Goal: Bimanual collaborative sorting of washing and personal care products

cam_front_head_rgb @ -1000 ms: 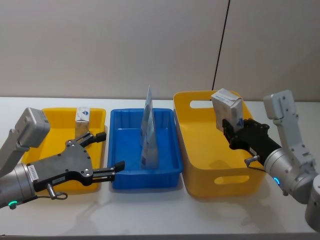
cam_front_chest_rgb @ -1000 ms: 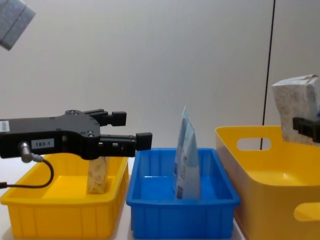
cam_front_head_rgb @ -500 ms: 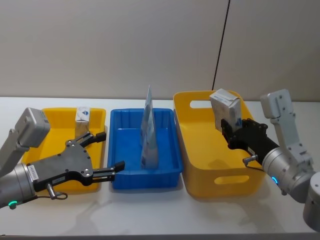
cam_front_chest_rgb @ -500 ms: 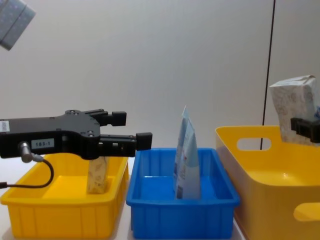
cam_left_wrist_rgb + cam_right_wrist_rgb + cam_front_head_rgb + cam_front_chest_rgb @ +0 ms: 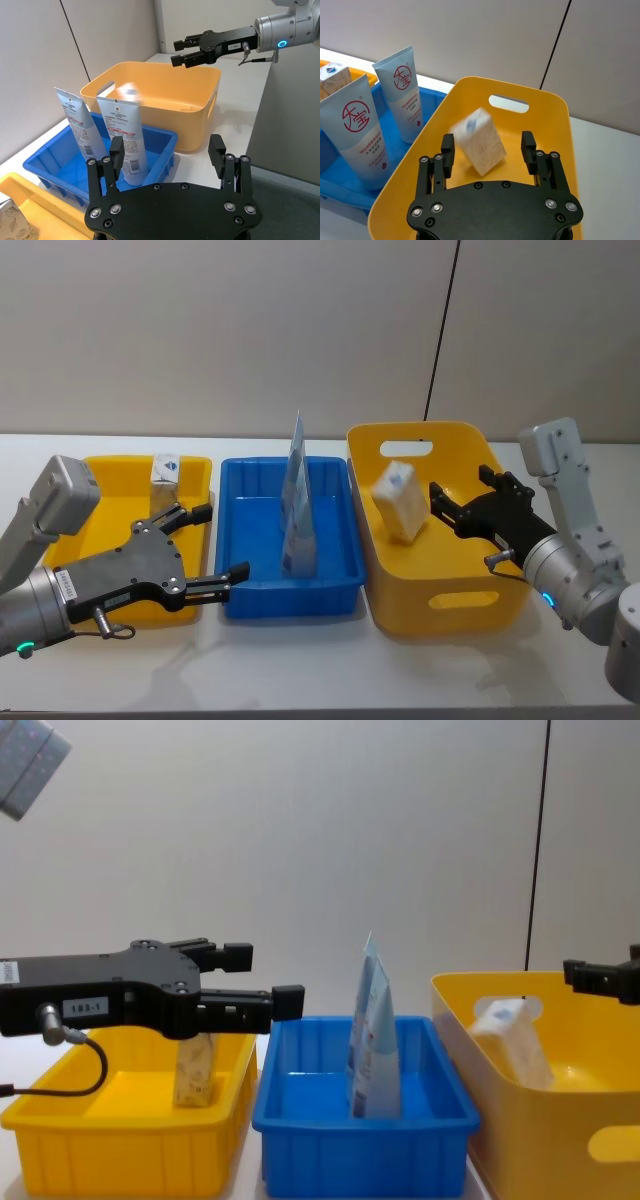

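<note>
The beige speckled pack (image 5: pixel 398 502) is tipping over inside the large yellow bin (image 5: pixel 450 605), white top uppermost, toward the side nearest the blue bin (image 5: pixel 290 598). It seems to be touching the bin's floor, though I cannot be sure of that from the chest view.

I am holding my right gripper (image 5: pixel 462 492) over the right part of that large bin, about level with its rim. My fingers (image 5: pixel 528 144) are spreading wide and gripping nothing. The pack is just ahead of the fingertips and lower, touching neither of them.

I am keeping my left gripper (image 5: pixel 222 540) raised over the near edge of the small yellow bin (image 5: pixel 120 460), close to the blue bin's front corner. Its fingers are likewise standing wide apart and empty.

Two light-blue tubes (image 5: pixel 297 505) are standing upright in the blue bin, one behind the other, broad ends up. A second pack (image 5: pixel 166 469) is standing upright at the far end of the small yellow bin. The three bins are sitting side by side on the white table (image 5: pixel 330 660), blue in the middle.
</note>
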Motion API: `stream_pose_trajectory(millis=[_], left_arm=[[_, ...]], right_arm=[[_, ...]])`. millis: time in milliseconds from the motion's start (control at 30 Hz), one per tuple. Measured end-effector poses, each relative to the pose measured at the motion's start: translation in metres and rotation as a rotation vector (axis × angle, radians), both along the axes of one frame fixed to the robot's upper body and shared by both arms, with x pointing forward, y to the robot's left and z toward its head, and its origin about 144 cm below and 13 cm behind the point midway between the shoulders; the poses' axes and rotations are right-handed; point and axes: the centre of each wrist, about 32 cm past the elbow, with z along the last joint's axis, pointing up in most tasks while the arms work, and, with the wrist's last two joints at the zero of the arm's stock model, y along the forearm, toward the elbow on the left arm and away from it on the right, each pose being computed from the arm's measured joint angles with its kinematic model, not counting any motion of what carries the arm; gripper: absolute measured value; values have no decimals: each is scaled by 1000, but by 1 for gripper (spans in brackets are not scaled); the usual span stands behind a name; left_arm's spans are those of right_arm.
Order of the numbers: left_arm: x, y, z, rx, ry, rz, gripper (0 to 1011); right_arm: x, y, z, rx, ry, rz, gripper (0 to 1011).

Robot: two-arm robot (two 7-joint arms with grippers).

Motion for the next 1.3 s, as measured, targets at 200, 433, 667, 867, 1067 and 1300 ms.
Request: stream_pose_trajectory(millis=[200, 433, 667, 867, 1067, 1300], left_arm=[[0, 0, 0, 0, 0, 0, 1001], [0, 0, 0, 0, 0, 0, 1001], [0, 0, 0, 0, 0, 0, 1001], [0, 0, 0, 0, 0, 0, 1001], [0, 0, 0, 0, 0, 0, 1001], [0, 0, 0, 0, 0, 0, 1001]], right_arm=[[0, 0, 0, -1, 0, -1, 933], [0, 0, 0, -1, 1, -1, 1003], [0, 0, 0, -1, 2, -1, 1003], [0, 0, 0, -1, 2, -1, 1003], [0, 1, 0, -1, 2, 0, 1004], [0, 2, 3, 10, 5, 32, 1003]])
